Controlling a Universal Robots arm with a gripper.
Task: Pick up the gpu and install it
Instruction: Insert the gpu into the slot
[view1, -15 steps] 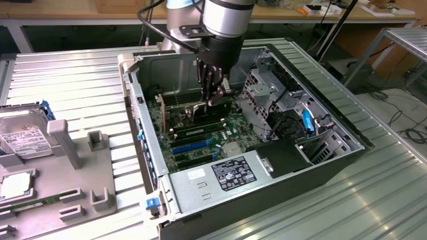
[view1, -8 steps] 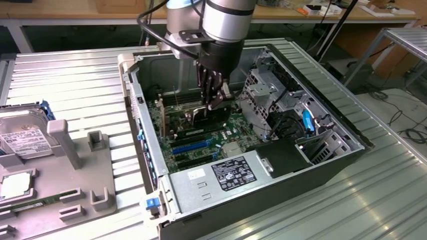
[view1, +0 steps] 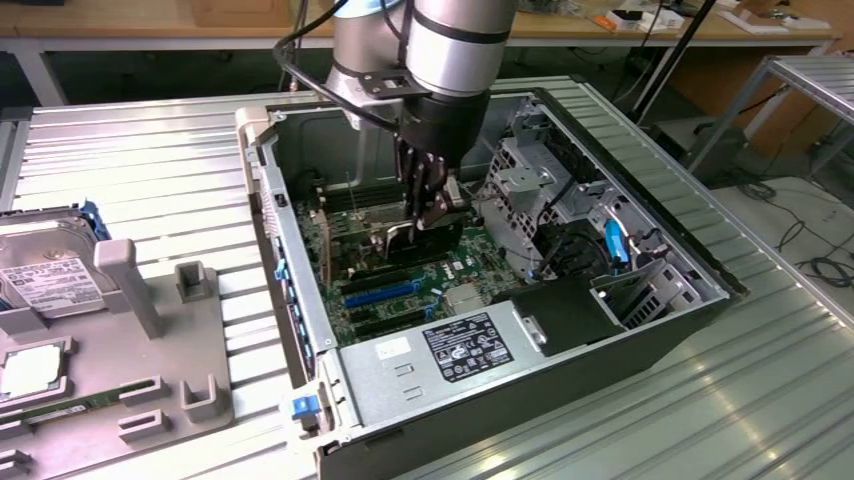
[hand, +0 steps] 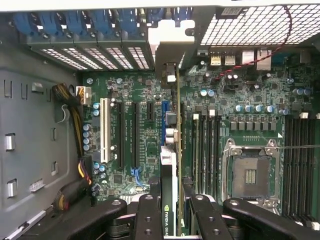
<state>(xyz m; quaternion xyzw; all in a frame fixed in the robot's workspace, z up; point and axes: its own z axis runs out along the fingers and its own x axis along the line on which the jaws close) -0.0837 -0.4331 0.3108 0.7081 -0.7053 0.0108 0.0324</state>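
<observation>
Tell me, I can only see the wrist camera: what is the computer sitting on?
Observer: The computer case lies open on its side on a ribbed metal table.
Operator: Where does the arm come from?
Observer: The arm reaches down from above, its gripper holding the graphics card inside the case.
Operator: Is anything beside the computer?
Observer: A grey tray on the exterior view's left holds a hard drive with a white label.

Bright overhead light w/ glare on ribbed table (view1: 774, 400), dark shadows inside PC case (view1: 561, 400)
</observation>
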